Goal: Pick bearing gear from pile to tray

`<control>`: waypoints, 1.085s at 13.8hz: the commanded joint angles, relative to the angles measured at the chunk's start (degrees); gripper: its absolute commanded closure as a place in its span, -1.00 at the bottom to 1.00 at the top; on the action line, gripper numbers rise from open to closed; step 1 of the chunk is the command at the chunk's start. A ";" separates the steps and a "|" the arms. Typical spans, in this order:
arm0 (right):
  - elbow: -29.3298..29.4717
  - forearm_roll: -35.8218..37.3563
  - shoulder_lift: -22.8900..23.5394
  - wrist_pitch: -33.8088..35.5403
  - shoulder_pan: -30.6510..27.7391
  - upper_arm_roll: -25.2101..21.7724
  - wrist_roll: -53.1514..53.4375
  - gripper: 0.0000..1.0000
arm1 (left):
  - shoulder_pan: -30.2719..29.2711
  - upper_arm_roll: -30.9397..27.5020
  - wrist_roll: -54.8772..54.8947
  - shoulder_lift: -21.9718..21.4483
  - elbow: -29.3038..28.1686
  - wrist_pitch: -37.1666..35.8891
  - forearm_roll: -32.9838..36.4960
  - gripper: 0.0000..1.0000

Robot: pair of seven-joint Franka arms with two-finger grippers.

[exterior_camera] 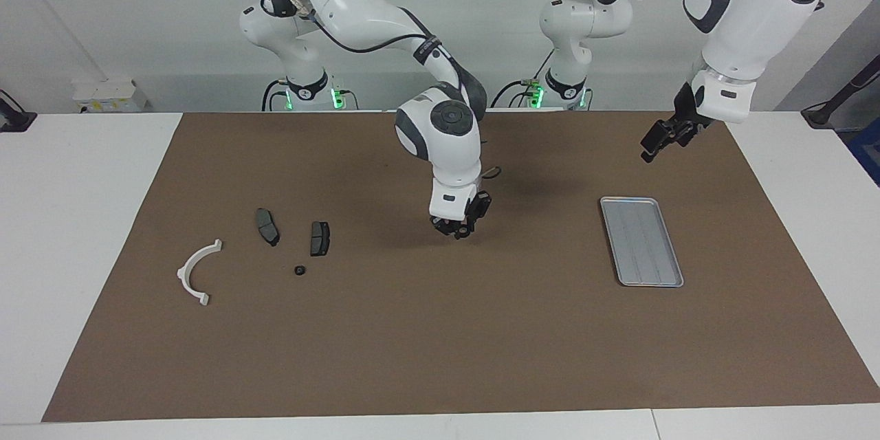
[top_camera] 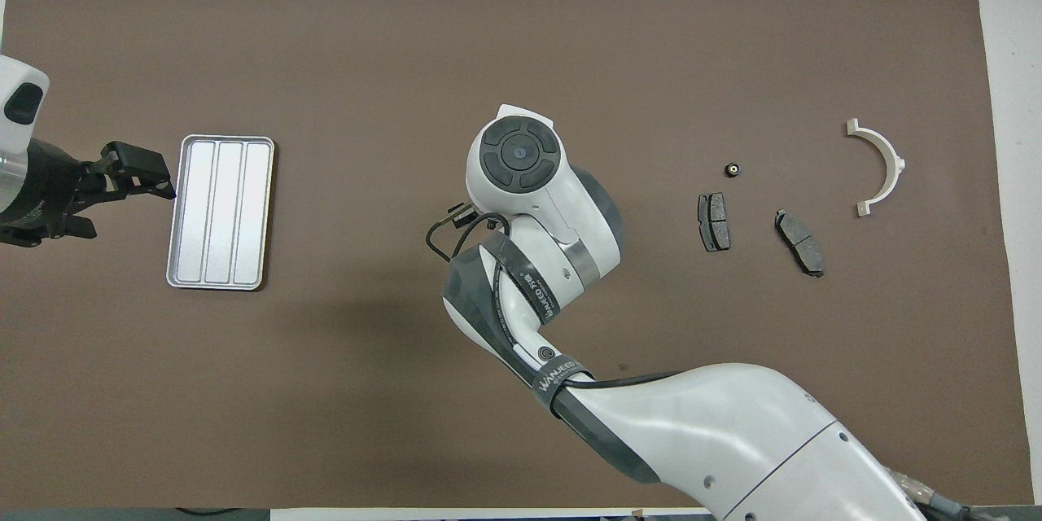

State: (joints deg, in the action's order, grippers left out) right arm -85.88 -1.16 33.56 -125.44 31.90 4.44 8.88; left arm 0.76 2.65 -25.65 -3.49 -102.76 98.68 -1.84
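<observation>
The pile lies toward the right arm's end of the mat: two dark grey brake pads (exterior_camera: 267, 226) (exterior_camera: 320, 238), a white half-ring bracket (exterior_camera: 182, 275) and one tiny black round piece (exterior_camera: 300, 270). They also show in the overhead view: pads (top_camera: 714, 221) (top_camera: 799, 242), bracket (top_camera: 895, 163), round piece (top_camera: 733, 170). The silver tray (exterior_camera: 641, 240) (top_camera: 221, 212) lies empty toward the left arm's end. My right gripper (exterior_camera: 459, 230) hangs low over the mat's middle, between pile and tray; overhead its own arm hides it. My left gripper (exterior_camera: 650, 148) (top_camera: 155, 179) is open, raised beside the tray's edge.
A brown mat (exterior_camera: 440, 344) covers the table, with white table margins at both ends. The right arm's large wrist (top_camera: 521, 155) blocks the overhead view of the mat's middle.
</observation>
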 commanded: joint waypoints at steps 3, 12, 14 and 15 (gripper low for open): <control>-0.78 0.54 1.42 -3.14 0.27 0.21 0.97 1.00 | 0.56 -0.36 -1.95 -2.22 -4.99 3.10 -1.06 -1.00; -2.80 1.60 3.26 -7.97 0.36 0.21 1.05 1.00 | 2.76 -0.28 -4.84 -2.31 -9.91 8.72 -1.06 -1.00; -3.77 1.60 3.53 -10.07 0.97 0.21 1.14 1.00 | 2.76 -0.28 -5.72 -2.31 -10.70 9.69 -1.06 -1.00; -3.86 1.60 3.79 -10.61 0.98 0.21 1.14 1.00 | 2.76 -0.28 -5.99 -2.31 -11.14 10.21 -1.06 -1.00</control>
State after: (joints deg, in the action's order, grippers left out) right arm -88.61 -0.69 36.72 -133.09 32.37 4.50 8.88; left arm 2.84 2.92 -30.35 -3.73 -110.76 106.46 -1.87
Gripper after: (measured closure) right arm 0.652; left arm 0.000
